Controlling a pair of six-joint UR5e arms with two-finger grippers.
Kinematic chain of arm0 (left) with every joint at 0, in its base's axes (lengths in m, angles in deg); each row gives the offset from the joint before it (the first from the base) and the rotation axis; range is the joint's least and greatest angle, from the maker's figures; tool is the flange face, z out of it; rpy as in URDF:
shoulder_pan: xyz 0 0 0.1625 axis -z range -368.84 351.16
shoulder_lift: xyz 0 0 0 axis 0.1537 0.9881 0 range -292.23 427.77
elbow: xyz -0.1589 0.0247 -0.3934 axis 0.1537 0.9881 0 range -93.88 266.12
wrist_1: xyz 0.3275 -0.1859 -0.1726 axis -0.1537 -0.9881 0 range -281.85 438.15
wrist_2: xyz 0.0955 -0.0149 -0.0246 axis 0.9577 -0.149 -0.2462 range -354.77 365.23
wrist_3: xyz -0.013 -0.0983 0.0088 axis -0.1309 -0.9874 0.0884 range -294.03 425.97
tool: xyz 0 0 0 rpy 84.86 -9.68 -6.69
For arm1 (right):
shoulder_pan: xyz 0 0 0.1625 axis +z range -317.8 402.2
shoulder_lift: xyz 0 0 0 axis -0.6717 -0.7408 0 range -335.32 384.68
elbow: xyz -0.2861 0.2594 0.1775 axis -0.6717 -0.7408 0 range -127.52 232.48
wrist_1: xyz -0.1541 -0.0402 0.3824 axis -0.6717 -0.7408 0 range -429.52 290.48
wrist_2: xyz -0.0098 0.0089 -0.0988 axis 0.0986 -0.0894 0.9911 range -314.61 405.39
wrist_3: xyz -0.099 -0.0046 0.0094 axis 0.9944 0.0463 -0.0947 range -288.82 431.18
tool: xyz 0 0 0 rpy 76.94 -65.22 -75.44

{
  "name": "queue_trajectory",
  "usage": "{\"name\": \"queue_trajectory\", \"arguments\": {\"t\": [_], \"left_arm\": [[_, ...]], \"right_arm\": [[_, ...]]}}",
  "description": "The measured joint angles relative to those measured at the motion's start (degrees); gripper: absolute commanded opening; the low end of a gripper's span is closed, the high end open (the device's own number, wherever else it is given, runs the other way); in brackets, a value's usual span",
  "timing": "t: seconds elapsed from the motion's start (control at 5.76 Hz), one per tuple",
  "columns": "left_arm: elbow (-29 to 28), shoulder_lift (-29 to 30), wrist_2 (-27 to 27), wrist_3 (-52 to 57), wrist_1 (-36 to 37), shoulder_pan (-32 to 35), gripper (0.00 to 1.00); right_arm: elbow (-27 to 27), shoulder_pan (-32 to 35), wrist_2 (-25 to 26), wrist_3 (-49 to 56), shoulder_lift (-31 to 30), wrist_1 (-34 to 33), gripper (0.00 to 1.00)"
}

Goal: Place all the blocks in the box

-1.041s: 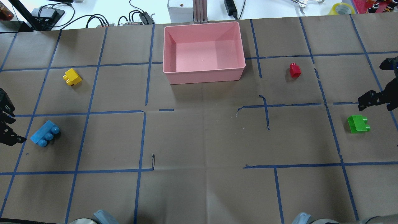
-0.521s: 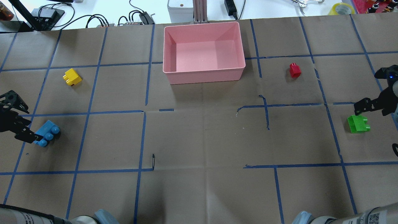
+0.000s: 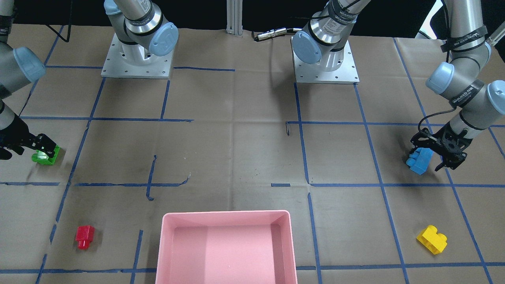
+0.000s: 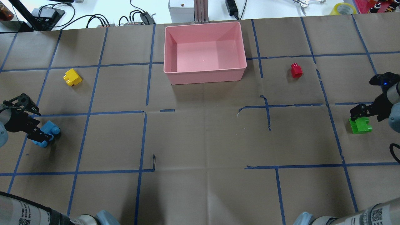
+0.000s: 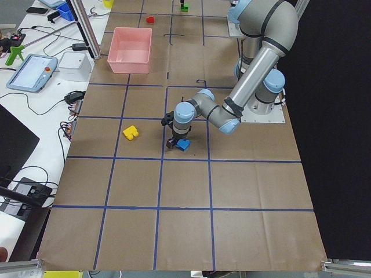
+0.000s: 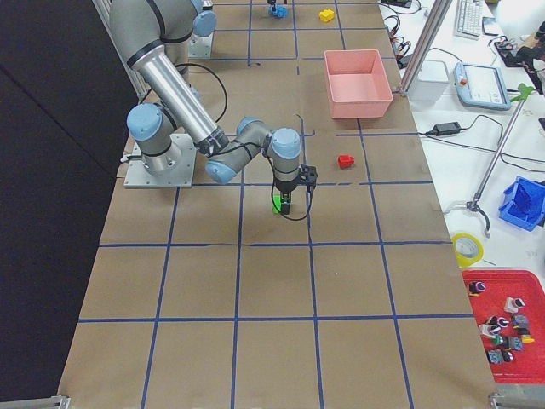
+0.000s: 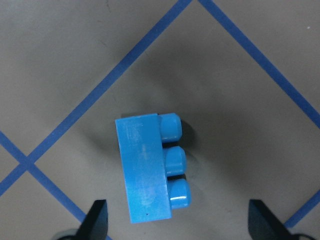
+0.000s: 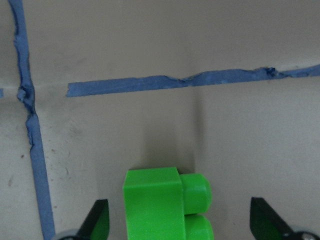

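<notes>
Left wrist: left claw (image 7: 180, 220) is spread wide and pinches nothing. The blue block (image 7: 147, 167) lies on its side on the bench (image 7: 240, 75) between the tips, nearer the view-left one and not touching it, with three studs pointing view-right.

Right wrist: right claw (image 8: 181, 220) is also spread. The green block (image 8: 155, 200) sits between the tips, cut off by the bottom edge, studs view-right.

Overhead: the pink box (image 4: 204, 75) sits at the far middle. The yellow block (image 4: 72, 77) is well off to its left and the red block (image 4: 296, 70) to its right. Blue is near the left edge and green near the right edge, each under its claw. All four blocks lie on the bench outside the box.

Front: left claw is low around blue at view-right; right claw is over green at view-left, partly cropped.

Exterior left: the near claw points down at blue.

Exterior right: the near claw points down at green.
</notes>
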Motion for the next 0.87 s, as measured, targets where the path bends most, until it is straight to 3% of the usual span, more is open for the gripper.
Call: {"name": "queue_trajectory", "arguments": {"t": [0.17, 0.35, 0.69, 0.87], "left_arm": [[0.3, 0.3, -0.4, -0.3, 0.1, 0.4, 0.97], [0.6, 0.3, -0.4, -0.4, 0.1, 0.5, 0.88], [0.7, 0.2, -0.3, -0.3, 0.2, 0.5, 0.59], [0.6, 0.1, -0.1, -0.2, 0.3, 0.5, 0.44]], "right_arm": [[0.8, 0.0, 0.0, 0.1, 0.2, 0.0, 0.99], [1.3, 0.0, 0.0, 0.1, 0.4, 0.0, 0.95], [1.7, 0.0, 0.0, 1.3, 0.6, 0.0, 0.57], [1.5, 0.0, 0.1, 2.6, 0.6, 0.0, 0.26]]}}
